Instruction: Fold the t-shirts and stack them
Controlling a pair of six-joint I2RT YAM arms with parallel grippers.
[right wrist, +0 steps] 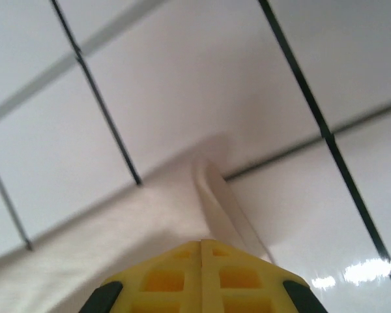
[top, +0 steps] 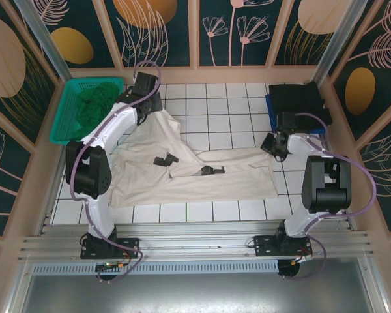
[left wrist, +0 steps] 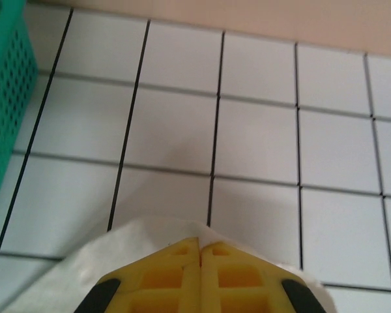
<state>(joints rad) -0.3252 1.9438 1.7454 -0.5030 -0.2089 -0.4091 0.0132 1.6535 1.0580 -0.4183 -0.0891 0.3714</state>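
Note:
A large cream-white t-shirt [top: 195, 173] lies spread over the middle of the tiled table. My left gripper [top: 150, 112] is at its far left corner. In the left wrist view the yellow fingers [left wrist: 200, 241] are shut, with cream cloth [left wrist: 137, 238] bunched at their tips. My right gripper [top: 272, 149] is at the shirt's right edge. In the right wrist view it [right wrist: 202, 242] is shut, and a raised fold of cream cloth [right wrist: 215, 195] runs into its tips. A folded black t-shirt [top: 300, 101] lies at the far right. A dark green t-shirt [top: 94, 104] sits crumpled in the basket.
The teal mesh basket [top: 65, 120] stands at the far left, close to my left arm; its wall [left wrist: 6, 98] is also seen from the left wrist. A blue item [top: 270, 111] sticks out from under the black shirt. Wooden walls enclose the table.

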